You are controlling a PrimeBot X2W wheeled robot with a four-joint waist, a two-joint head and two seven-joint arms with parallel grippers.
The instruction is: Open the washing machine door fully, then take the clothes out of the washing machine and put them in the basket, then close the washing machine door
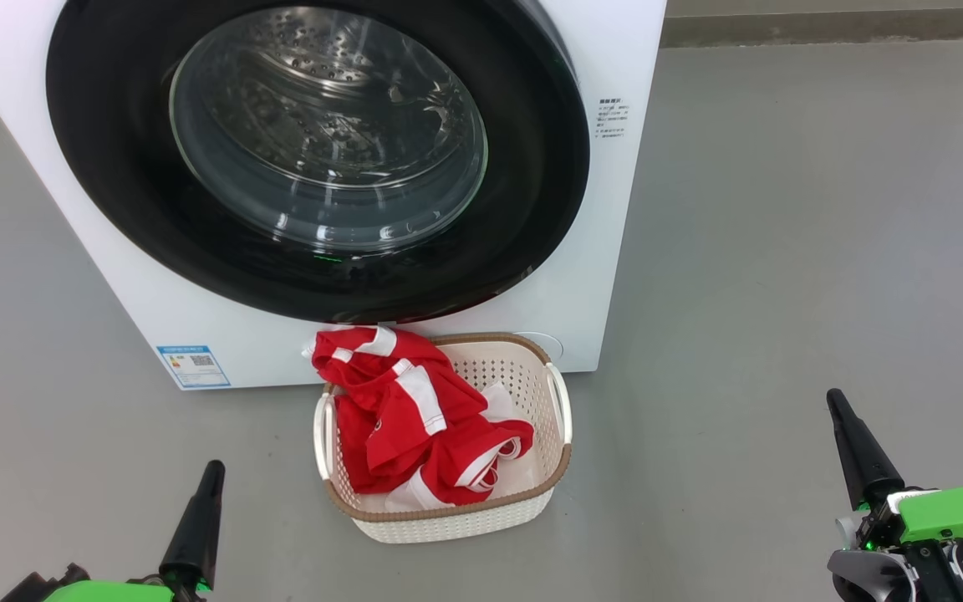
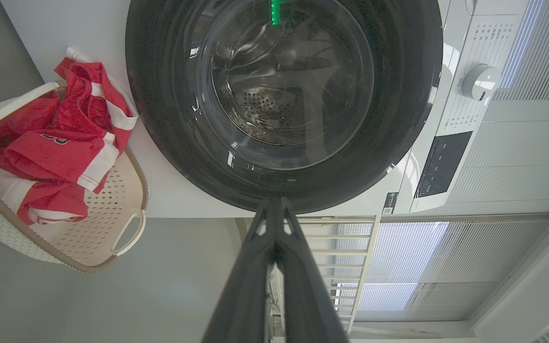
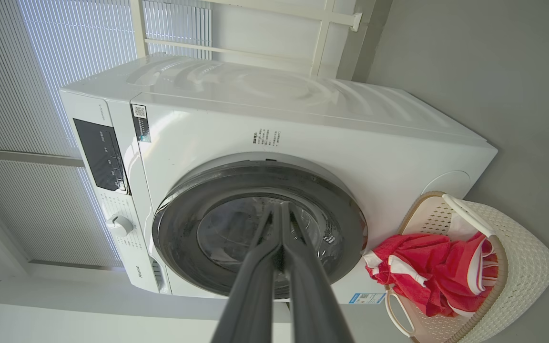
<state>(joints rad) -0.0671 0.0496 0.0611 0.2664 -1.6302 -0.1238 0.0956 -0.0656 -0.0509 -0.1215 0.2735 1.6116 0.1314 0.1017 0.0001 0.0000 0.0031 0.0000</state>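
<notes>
Lower left: left gripper [image 1: 212, 472], dark fingers pressed together, gripping nothing, above grey floor [image 1: 782, 251]. Up and behind: the washing machine [image 1: 139, 284], white, blue label sticker [image 1: 193, 366] low on its front; the washing machine door [image 1: 114, 167] lying shut against that front, steel drum [image 1: 323, 109] visible through the glass. Centre, just below the door's bottom edge: the basket [image 1: 448, 518] on the floor, close against the machine — the clothes [image 1: 398, 418] heaped inside, one red-and-white fold draped over the rear left rim. Lower right: right gripper [image 1: 837, 405], likewise closed and empty, well apart from the basket.
</notes>
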